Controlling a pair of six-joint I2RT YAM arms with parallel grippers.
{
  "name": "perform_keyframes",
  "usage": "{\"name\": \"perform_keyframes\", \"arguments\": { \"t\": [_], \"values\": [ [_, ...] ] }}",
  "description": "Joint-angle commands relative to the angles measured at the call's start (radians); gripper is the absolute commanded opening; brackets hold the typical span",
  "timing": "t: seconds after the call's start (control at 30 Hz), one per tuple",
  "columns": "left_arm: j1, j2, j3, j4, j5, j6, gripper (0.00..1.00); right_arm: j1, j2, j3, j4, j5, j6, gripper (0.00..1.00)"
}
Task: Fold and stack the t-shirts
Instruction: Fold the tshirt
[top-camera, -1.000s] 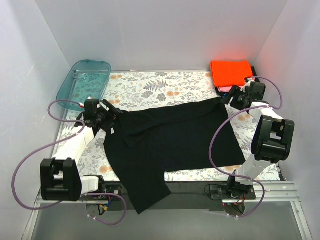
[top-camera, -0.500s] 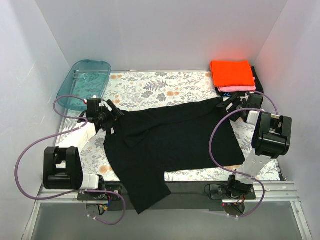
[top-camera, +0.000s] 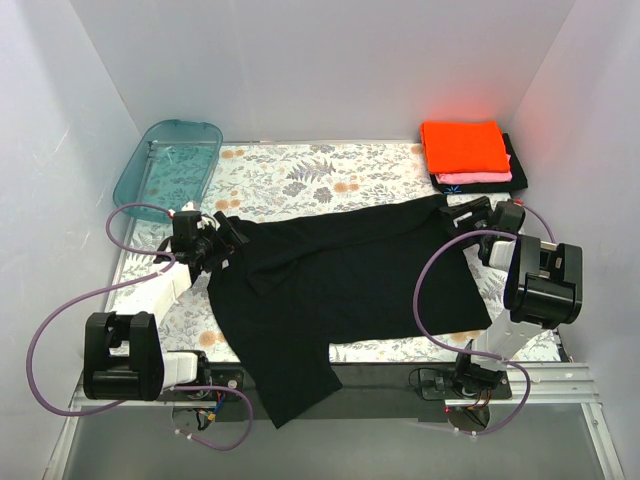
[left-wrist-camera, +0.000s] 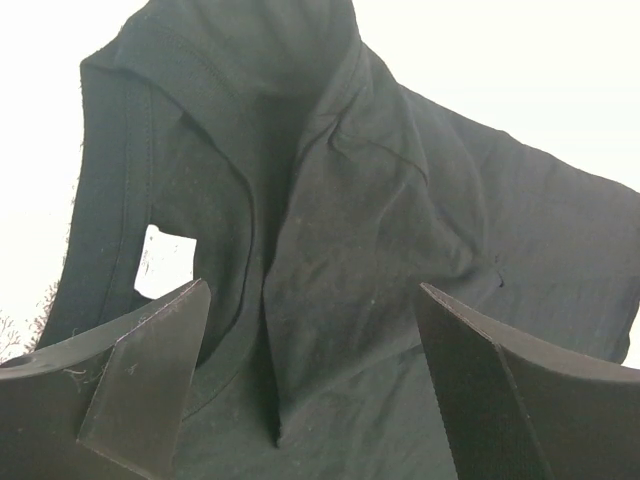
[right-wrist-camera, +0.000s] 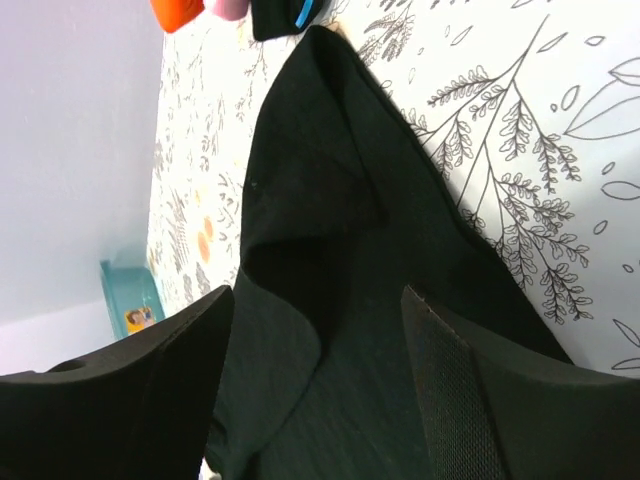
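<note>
Three shirts (top-camera: 463, 146) sat stacked far right; the large black shirt (top-camera: 340, 280) lay spread across the worktop (top-camera: 300, 175) — left tool (top-camera: 230, 237) and right tool (top-camera: 462, 215) gaped over its far corners; clamping those seemed next, then folding.

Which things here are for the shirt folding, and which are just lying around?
For the job: large plain black cloth t-shirt; folded bright orange t-shirt; folded pink t-shirt; folded black t-shirt with light-blue mark.
Just lying about: teal see-through plastic tub.
</note>
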Motion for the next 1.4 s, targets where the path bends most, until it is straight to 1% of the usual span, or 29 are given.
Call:
{"name": "perform_keyframes", "arguments": {
  "t": [0.0, 0.03, 0.1, 0.17, 0.2, 0.27, 0.3, 0.33, 0.37, 0.4, 0.43, 0.5, 0.6, 0.63, 0.67, 0.77, 0.97, 1.27, 1.33, 1.37],
  "values": [
    [-0.002, -0.015, 0.005, 0.036, 0.008, 0.024, 0.83, 0.013, -0.024, 0.007, 0.088, 0.052, 0.075, 0.74],
    [-0.002, -0.015, 0.008, 0.039, 0.007, 0.025, 0.83, 0.015, -0.018, 0.022, 0.085, 0.044, 0.052, 0.71],
    [-0.002, -0.016, 0.011, 0.036, 0.002, 0.030, 0.83, 0.015, -0.013, 0.047, 0.078, 0.044, -0.052, 0.70],
    [-0.002, -0.019, 0.011, 0.038, 0.001, 0.032, 0.84, 0.013, -0.007, 0.094, 0.003, 0.035, -0.147, 0.69],
    [-0.002, -0.025, 0.009, 0.036, 0.001, 0.033, 0.83, 0.015, -0.002, 0.116, -0.043, 0.029, -0.280, 0.68],
    [-0.002, -0.027, 0.009, 0.035, 0.004, 0.033, 0.83, 0.019, 0.005, 0.153, -0.150, 0.034, -0.405, 0.63],
    [-0.002, -0.027, 0.011, 0.033, 0.007, 0.033, 0.83, 0.024, 0.004, 0.174, -0.171, 0.041, -0.509, 0.61],
    [-0.002, -0.024, 0.012, 0.033, 0.007, 0.033, 0.84, 0.038, -0.002, 0.185, -0.187, 0.052, -0.566, 0.57],
    [-0.002, -0.021, 0.015, 0.032, 0.008, 0.035, 0.84, 0.048, -0.005, 0.196, -0.233, 0.085, -0.617, 0.54],
    [-0.002, -0.018, 0.018, 0.027, 0.010, 0.035, 0.84, 0.059, -0.008, 0.219, -0.252, 0.107, -0.716, 0.52],
    [-0.002, -0.010, 0.023, 0.024, 0.011, 0.033, 0.84, 0.080, -0.011, 0.228, -0.273, 0.127, -0.756, 0.50],
    [-0.002, -0.001, 0.025, 0.024, 0.022, 0.029, 0.84, 0.094, -0.008, 0.259, -0.318, 0.167, -0.856, 0.49],
    [-0.002, 0.007, 0.026, 0.018, 0.019, 0.025, 0.84, 0.122, 0.008, 0.289, -0.371, 0.204, -0.935, 0.44],
    [-0.002, 0.007, 0.026, 0.015, 0.016, 0.025, 0.84, 0.145, 0.013, 0.302, -0.384, 0.219, -0.988, 0.43],
    [-0.002, 0.004, 0.028, 0.010, 0.011, 0.027, 0.84, 0.156, 0.024, 0.306, -0.395, 0.259, -1.004, 0.43],
    [-0.002, 0.007, 0.028, 0.007, 0.007, 0.025, 0.84, 0.182, 0.044, 0.309, -0.404, 0.293, -1.068, 0.42],
    [-0.002, 0.024, 0.028, 0.007, 0.027, 0.019, 0.84, 0.205, 0.083, 0.334, -0.409, 0.307, -1.096, 0.42],
    [-0.002, 0.031, 0.028, 0.006, 0.024, 0.021, 0.84, 0.226, 0.154, 0.421, -0.425, 0.317, -1.122, 0.42],
    [-0.002, 0.033, 0.029, 0.006, 0.024, 0.021, 0.84, 0.226, 0.168, 0.440, -0.433, 0.314, -1.130, 0.41],
    [-0.002, 0.030, 0.028, 0.007, 0.024, 0.021, 0.84, 0.226, 0.173, 0.443, -0.435, 0.316, -1.130, 0.38]
  ]
}}
